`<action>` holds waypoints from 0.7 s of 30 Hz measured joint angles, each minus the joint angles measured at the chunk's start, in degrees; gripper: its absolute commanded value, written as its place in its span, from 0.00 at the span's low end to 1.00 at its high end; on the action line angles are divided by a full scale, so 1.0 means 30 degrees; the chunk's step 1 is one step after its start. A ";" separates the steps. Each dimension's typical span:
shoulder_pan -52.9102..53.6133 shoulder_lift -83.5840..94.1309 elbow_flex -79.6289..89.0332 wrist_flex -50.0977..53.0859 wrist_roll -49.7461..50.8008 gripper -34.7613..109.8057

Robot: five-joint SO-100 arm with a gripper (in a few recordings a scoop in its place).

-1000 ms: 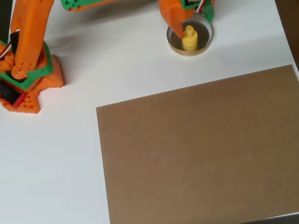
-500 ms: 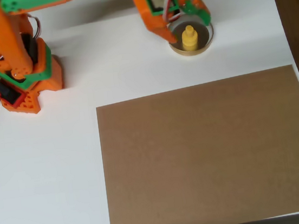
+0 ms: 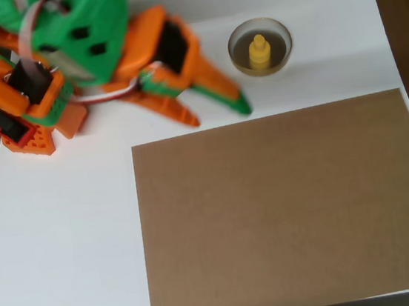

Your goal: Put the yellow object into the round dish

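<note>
The yellow object stands upright inside the round dish, apart from the gripper, whose fingers are spread and empty, left of it

Lighting in the overhead view is bright, even and diffuse. The white table surface is close to overexposed, with little texture visible. The matte brown rectangular board shows no glare. Shadows are soft: a faint grey shadow lies on the white surface above the small round tan-rimmed dish, and another beside the orange and green plastic robot arm. The arm is motion-blurred, with smeared edges. The dish and board are sharp. Dark corners frame the table surface.
</note>
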 measured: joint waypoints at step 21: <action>0.7852 0.5596 0.7090 -0.3369 0.0820 0.40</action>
